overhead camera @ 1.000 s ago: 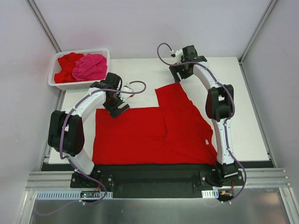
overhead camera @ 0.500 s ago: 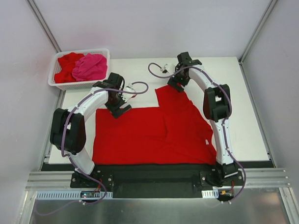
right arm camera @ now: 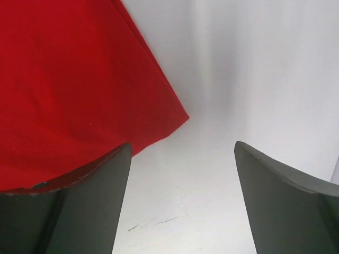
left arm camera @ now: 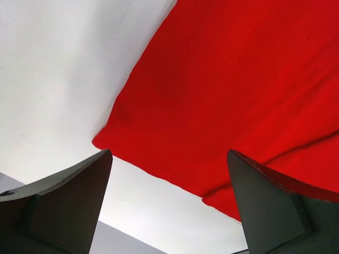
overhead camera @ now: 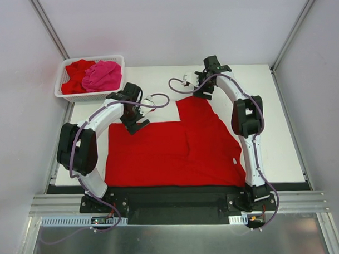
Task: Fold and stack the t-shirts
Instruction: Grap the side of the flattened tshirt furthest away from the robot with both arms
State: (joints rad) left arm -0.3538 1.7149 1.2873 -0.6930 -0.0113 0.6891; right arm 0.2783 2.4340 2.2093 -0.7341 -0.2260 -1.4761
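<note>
A bright red t-shirt (overhead camera: 176, 149) lies spread flat on the white table, with one part reaching back at the right (overhead camera: 194, 106). My left gripper (overhead camera: 136, 126) hovers over its back-left corner, open and empty. In the left wrist view that corner of the red t-shirt (left arm camera: 222, 90) shows just ahead of the left gripper (left arm camera: 169, 152). My right gripper (overhead camera: 204, 92) stands open at the far edge of the back part. In the right wrist view the right gripper (right arm camera: 181, 143) is over bare table, and the shirt's corner (right arm camera: 79, 79) lies by its left finger. A pink t-shirt (overhead camera: 103, 75) and a red one (overhead camera: 76, 74) are bunched in the basket.
The white lattice basket (overhead camera: 85, 96) stands at the table's back-left corner, close to my left arm. Bare white table (overhead camera: 270, 129) runs along the right of the shirt. Grey walls close the cell at the back and sides.
My right gripper has turned at the shirt's far edge. The left gripper has shifted only slightly over the back-left corner.
</note>
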